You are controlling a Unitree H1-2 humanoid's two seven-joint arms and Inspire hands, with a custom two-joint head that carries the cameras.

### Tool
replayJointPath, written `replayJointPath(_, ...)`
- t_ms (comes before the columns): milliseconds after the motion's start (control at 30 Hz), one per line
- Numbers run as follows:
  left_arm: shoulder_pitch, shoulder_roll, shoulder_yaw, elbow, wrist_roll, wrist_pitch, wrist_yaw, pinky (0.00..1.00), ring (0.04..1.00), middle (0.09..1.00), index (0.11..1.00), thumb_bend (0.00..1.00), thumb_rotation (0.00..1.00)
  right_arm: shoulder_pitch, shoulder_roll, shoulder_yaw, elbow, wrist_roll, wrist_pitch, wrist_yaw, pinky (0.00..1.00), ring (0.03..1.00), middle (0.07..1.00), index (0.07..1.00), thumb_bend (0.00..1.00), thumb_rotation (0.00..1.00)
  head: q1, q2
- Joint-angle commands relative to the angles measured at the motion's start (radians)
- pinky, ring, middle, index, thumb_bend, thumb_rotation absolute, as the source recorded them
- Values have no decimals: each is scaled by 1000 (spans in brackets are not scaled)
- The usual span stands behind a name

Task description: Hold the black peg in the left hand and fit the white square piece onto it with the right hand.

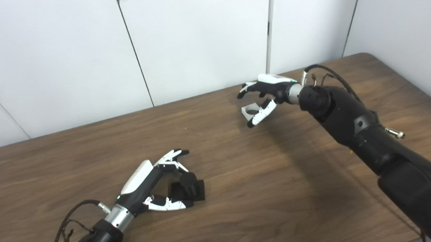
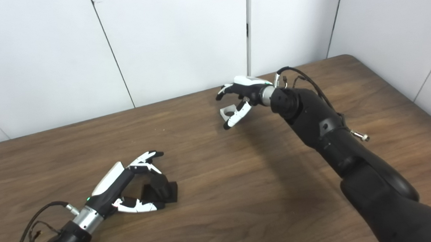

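- Two robot hands lie over a brown table (image 1: 241, 193), each with glossy white shells over black jointed fingers and a bare metal wrist collar behind.
- Left hand (image 1: 156, 183): low on the table, palm turned inward, fingers spread apart with the thumb stretched along the near side. The black peg (image 1: 188, 187) stands in the gap between thumb and fingers. The fingers are not wrapped round it; whether any of them touches it cannot be told.
- The peg is matt black, a short round post rising from a flat square base that rests on the table just ahead of the left palm.
- Right hand (image 2: 241, 93): reached out over the far part of the table, fingers curled partway and splayed, thumb pointing down toward the surface. The white square piece (image 2: 228, 112) lies just under it, between thumb and fingers. No firm grip can be made out; contact cannot be told.
- The piece is a small white block, squared at the edges, with a round hole through its middle, and it seems to sit flat on the table.
- Peg and piece are well apart, one by each hand.
- The tabletop is dark wood-grain laminate, streaked lengthwise, with a rounded far corner beyond the right arm.
- Behind the table stand plain white wall panels (image 1: 196, 41), smooth, divided by thin dark seams.
- Black cables loop from both wrists.
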Motion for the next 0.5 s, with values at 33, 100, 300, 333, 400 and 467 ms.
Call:
replayJointPath(33, 71, 16, -29, 62, 66, 36, -55, 866, 968, 927, 494, 522, 73, -59, -4, 2, -4, -13, -10, -24, 843, 978, 975, 830, 756, 323, 3, 0)
replayJointPath(100, 71, 16, -30, 62, 69, 38, -56, 868, 970, 929, 494, 521, 74, -61, -2, 9, 11, -18, -15, -30, 856, 980, 974, 826, 757, 325, 7, -1)
replayJointPath(300, 75, 17, -29, 65, 68, 26, -50, 870, 970, 925, 494, 522, 73, -72, 2, 22, 61, -29, -43, -50, 862, 976, 971, 815, 765, 325, 13, -1)
replayJointPath(333, 76, 18, -28, 64, 68, 26, -50, 870, 970, 924, 494, 522, 73, -74, 2, 24, 66, -30, -44, -51, 859, 976, 971, 814, 765, 327, 13, 0)
replayJointPath(400, 80, 19, -26, 61, 65, 27, -51, 872, 969, 923, 494, 522, 72, -78, 0, 26, 78, -32, -45, -54, 872, 981, 971, 810, 763, 315, 14, 1)
replayJointPath(467, 83, 23, -25, 55, 64, 31, -55, 879, 970, 925, 494, 522, 72, -82, -3, 29, 91, -36, -51, -57, 874, 983, 970, 809, 761, 313, 15, 2)
